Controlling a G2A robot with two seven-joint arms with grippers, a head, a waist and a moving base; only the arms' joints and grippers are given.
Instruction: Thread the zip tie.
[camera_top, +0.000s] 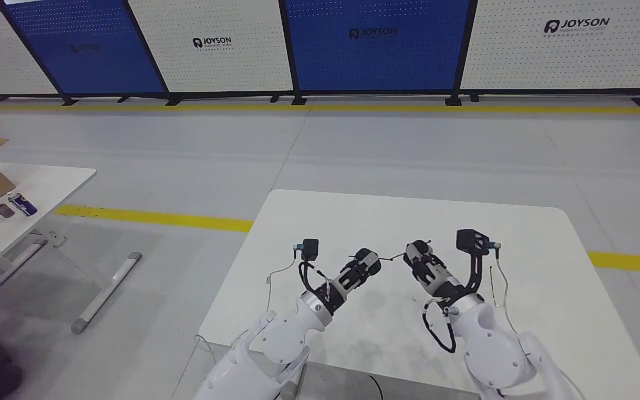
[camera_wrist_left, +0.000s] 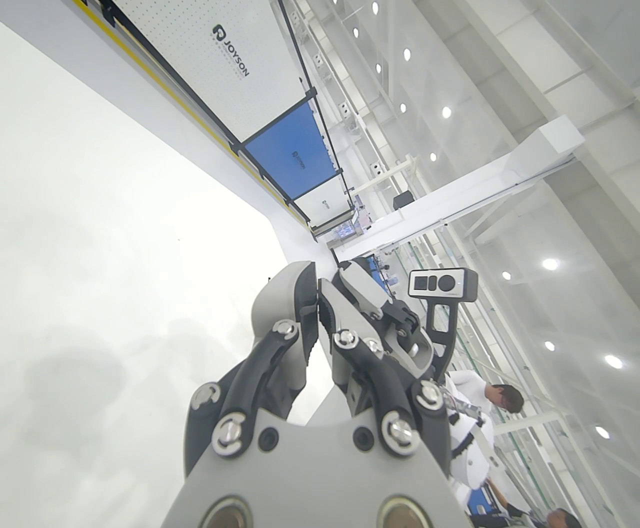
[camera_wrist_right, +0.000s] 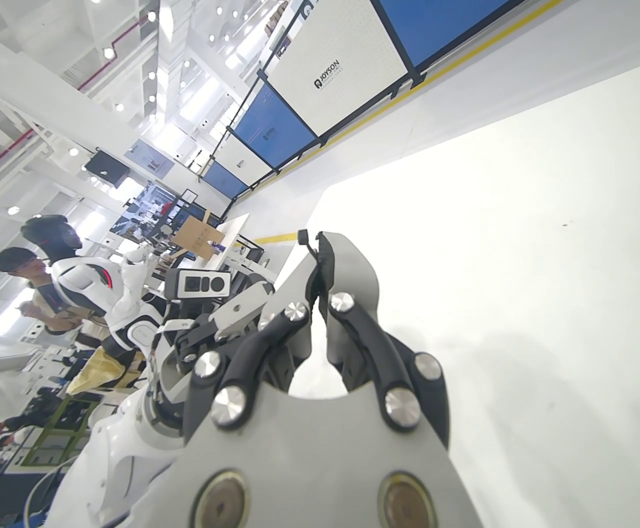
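Both grippers hang close together above the white table (camera_top: 400, 215), tips facing each other. The right gripper (camera_wrist_right: 316, 250) is shut on the black zip tie (camera_wrist_right: 303, 236); the tie's square head sticks out past the fingertips and the strap runs down between the pads. In the top view the zip tie (camera_top: 390, 260) is a thin dark line spanning from the right gripper (camera_top: 413, 254) to the left gripper (camera_top: 368, 262). The left gripper (camera_wrist_left: 317, 292) has its fingers pressed together, and the right gripper (camera_wrist_left: 357, 287) sits just to the right of it.
A small black box with a thin cable (camera_top: 309, 247) is mounted on the left arm. A second table (camera_top: 40, 190) with small items stands far left. Blue and white panels (camera_top: 380, 40) line the back, beyond a yellow floor line.
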